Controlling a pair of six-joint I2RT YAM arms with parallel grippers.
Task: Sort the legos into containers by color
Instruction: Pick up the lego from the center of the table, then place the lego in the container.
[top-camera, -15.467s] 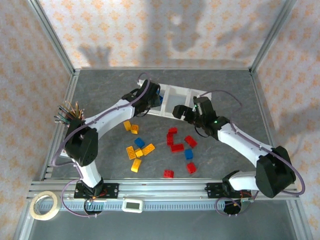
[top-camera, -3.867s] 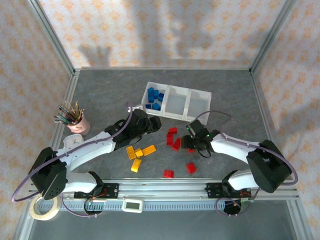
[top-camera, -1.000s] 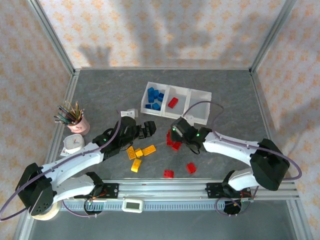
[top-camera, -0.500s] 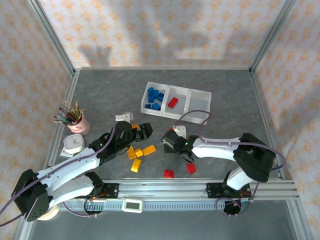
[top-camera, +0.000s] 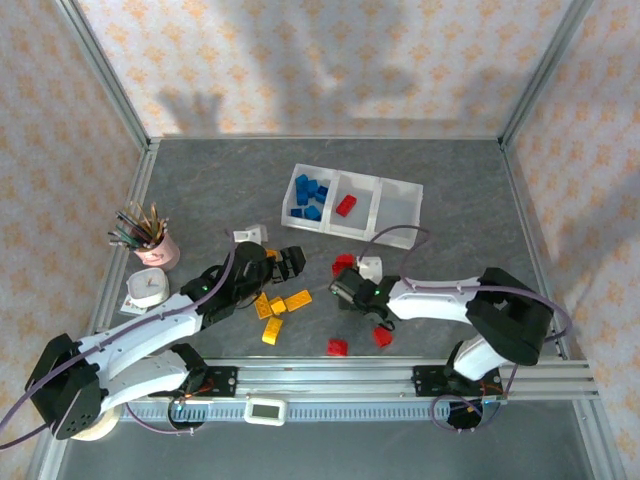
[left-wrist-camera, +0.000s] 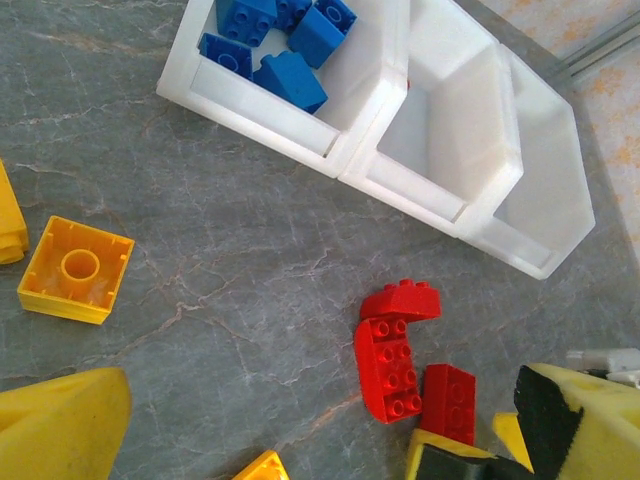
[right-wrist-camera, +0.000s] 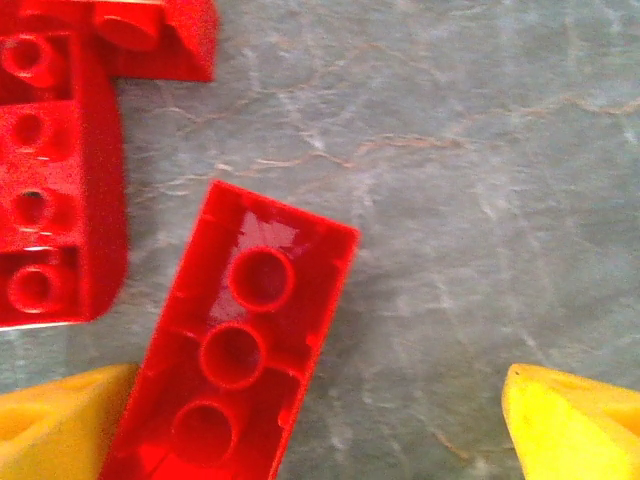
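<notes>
Clock dirs. as in the top view, 12 = far wall. Nearest to the arm bases, two loose red legos lie on the table, the 2nd at 3 o'clock of the 1st. At 10 o'clock of them is a group of yellow legos, approx. four, close together.

The right gripper is low over the table at 12 o'clock of the loose pair. Its claw is wide apart and not clamped on anything. In the wrist view a red oblong lego lies underside up betw. the fingers, close to one fingertip and well apart from the other. Two more red legos touch each other just beside it.

The left gripper is at 12 o'clock of the yellow group, claw also apart, nothing in it. A pink pencil cup stands at 9 o'clock, far left.

Farthest, at 12, is the tray w/ three compartments: blue legos in the left one, a single red lego in the middle one.
</notes>
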